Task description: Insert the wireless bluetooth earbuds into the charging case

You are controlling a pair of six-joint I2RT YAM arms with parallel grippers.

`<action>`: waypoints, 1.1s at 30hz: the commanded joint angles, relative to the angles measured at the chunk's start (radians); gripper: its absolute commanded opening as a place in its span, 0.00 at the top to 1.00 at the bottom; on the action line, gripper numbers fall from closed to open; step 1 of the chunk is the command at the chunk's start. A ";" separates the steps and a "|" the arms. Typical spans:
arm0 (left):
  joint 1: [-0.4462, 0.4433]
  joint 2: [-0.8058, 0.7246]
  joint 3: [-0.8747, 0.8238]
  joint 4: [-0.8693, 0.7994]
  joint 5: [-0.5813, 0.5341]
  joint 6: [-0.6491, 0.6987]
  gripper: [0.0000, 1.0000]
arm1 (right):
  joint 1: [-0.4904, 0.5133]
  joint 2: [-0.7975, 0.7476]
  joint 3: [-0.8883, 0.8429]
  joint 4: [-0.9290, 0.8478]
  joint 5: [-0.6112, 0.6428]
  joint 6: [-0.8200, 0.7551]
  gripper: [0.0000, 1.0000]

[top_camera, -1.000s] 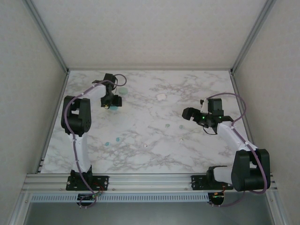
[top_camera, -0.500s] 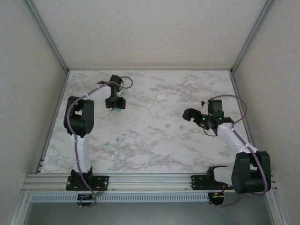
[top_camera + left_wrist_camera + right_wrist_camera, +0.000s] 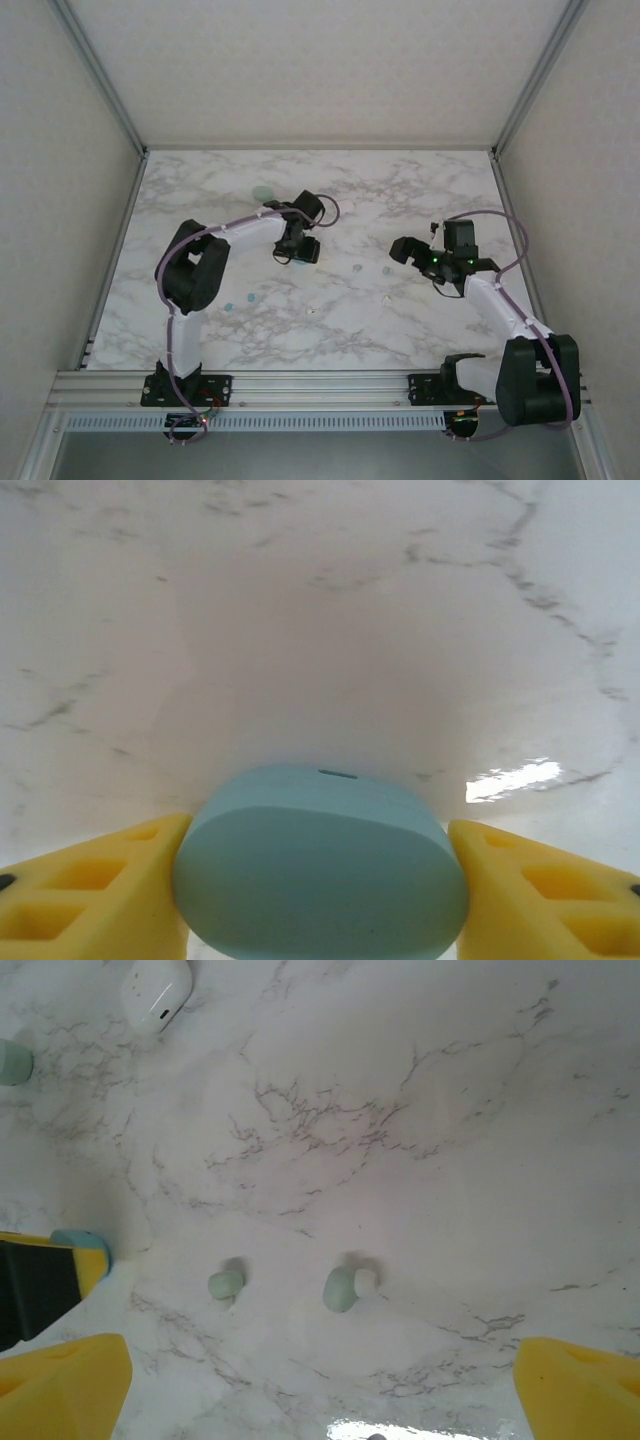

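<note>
Left pincer (image 3: pixel 320 890) first: its yellow fingers (image 3: pixel 90 895) are clamped on either end of a light blue charging case (image 3: pixel 320 870), a smooth oval with a small dark mark on its far edge. From above, that pincer (image 3: pixel 298 247) hangs over the middle of the worktop (image 3: pixel 420 190), its arm stretched well out. Whether the case clears the marble, I can't tell.

Over to the right pincer (image 3: pixel 320 1390): it's spread wide with nothing between the jaws, its yellow fingertips (image 3: pixel 60 1385) sitting at the bottom corners of its own camera. Just ahead of it lies a mint green earbud (image 3: pixel 227 1284). Near that one, but apart from it, is a second mint green earbud (image 3: pixel 345 1288) showing a pale tip. In the overhead view this pair sits between the two pincers, closer to the right one (image 3: pixel 403 247).

More buds lie loose on the marble. A white earbud (image 3: pixel 385 298) lies nearer the arm bases and another white earbud (image 3: pixel 312 311) is further left. Two light blue earbuds (image 3: pixel 248 297) lie close together beside the left arm.

A white charging case (image 3: pixel 157 990) rests at the far top of the right wrist view. A mint green charging case (image 3: pixel 263 193) sits toward the back left of the worktop, well apart from every bud.
</note>
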 commanded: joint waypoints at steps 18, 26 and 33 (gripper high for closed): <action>0.093 -0.570 -0.393 0.279 -0.150 -0.134 0.00 | 0.349 0.323 0.312 0.063 0.011 -0.614 0.20; 0.302 -0.959 -0.745 0.447 -0.133 -0.176 0.00 | 0.505 0.588 0.432 0.203 0.005 -0.874 0.28; 0.356 -1.075 -0.824 0.481 -0.104 -0.063 0.00 | 0.557 0.732 0.506 0.246 -0.021 -0.962 0.29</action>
